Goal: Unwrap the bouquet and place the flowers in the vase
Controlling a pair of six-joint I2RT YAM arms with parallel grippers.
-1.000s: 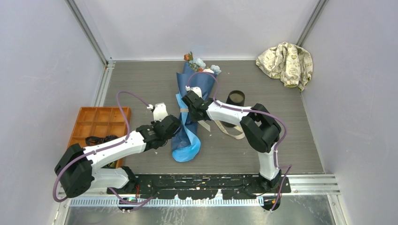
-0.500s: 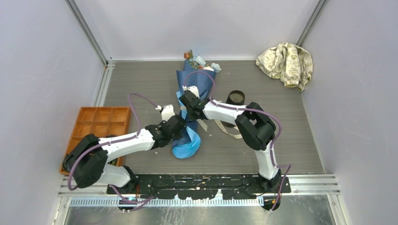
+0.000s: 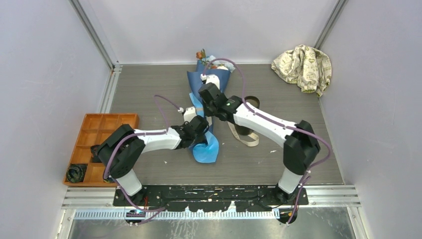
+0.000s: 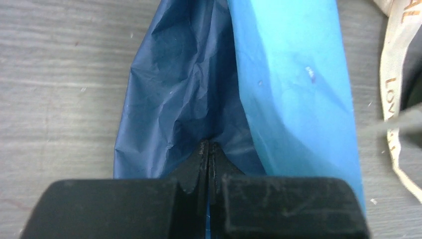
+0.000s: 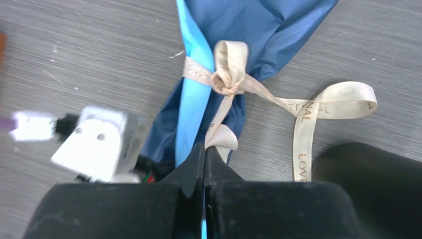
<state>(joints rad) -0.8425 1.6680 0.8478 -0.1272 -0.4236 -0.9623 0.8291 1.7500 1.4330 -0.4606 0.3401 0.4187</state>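
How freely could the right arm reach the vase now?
Probably yes, not at once. The vase stands close by the right arm, partly under it, nothing between, but the right gripper is shut, seemingly on the ribbon, and must let go first.

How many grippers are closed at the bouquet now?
2: left gripper pinching the bouquet in its lower half; right gripper just below the ribbon knot.

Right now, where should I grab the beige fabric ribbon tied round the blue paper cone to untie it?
Take the beige ribbon's long printed tail, which lies flat right of the knot, clear of the blue paper cone. Come from above; pulling it away should probably loosen the bow.
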